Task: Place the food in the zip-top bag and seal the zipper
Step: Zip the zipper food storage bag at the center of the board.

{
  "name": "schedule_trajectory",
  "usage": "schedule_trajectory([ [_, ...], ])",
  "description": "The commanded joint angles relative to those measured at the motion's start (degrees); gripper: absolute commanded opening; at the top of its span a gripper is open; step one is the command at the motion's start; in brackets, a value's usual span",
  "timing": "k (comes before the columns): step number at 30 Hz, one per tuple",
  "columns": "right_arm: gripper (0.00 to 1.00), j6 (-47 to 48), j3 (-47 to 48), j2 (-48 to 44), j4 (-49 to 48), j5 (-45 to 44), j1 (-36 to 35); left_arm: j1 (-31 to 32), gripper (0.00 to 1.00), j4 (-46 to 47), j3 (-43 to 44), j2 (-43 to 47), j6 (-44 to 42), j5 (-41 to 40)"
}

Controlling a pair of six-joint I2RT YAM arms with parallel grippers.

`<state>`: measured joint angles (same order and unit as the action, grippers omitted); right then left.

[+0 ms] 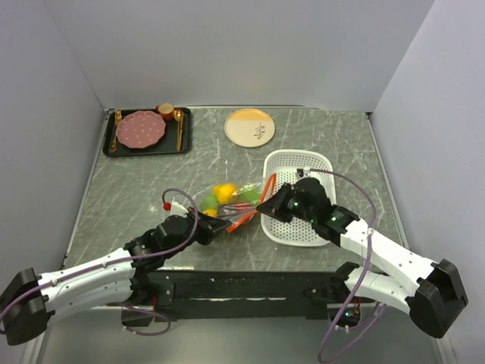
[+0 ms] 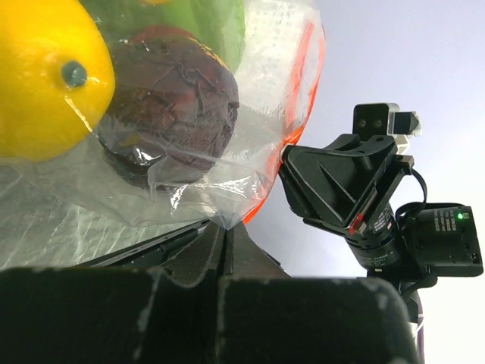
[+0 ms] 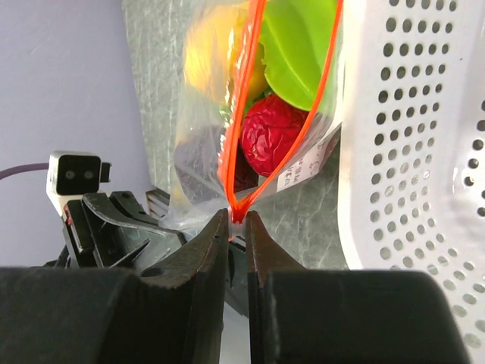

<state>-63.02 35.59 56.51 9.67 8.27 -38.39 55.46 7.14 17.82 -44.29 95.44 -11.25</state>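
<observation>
Two zipper tracks gape over the food inside the zip-top bag, central on the desk. Left fingers clamp its 7 o'clock corner; right fingers pinch the zipper partway along, at 3 o'clock. Plastic slipping free would leave it unsealed.

Light: bright, even, diffuse.
Shadows: faint, soft-edged on table.
Glare: small specks on zip-top bag.
Blur: nearest wrist-view foregrounds soft.
</observation>
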Motion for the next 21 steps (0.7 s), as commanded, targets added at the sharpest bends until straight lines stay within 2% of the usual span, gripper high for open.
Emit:
schedule_trajectory([
  [1,0.12,3.3,1.7,-0.3,0.1,-3.9,3.7,-0.9,0.01,-4.4,1.0,2.1,-0.6,-4.1],
  [13,0.13,6.7,2.3,0.8,1.2,-3.1,7.5,-0.8,0.01,-7.0,0.6,5.2,-0.2,-5.8],
  [21,0.13,13.4,8.2,5.2,2.7,-2.1,10.5,-0.9,0.01,-11.2,0.9,8.5,-0.1,-7.5],
])
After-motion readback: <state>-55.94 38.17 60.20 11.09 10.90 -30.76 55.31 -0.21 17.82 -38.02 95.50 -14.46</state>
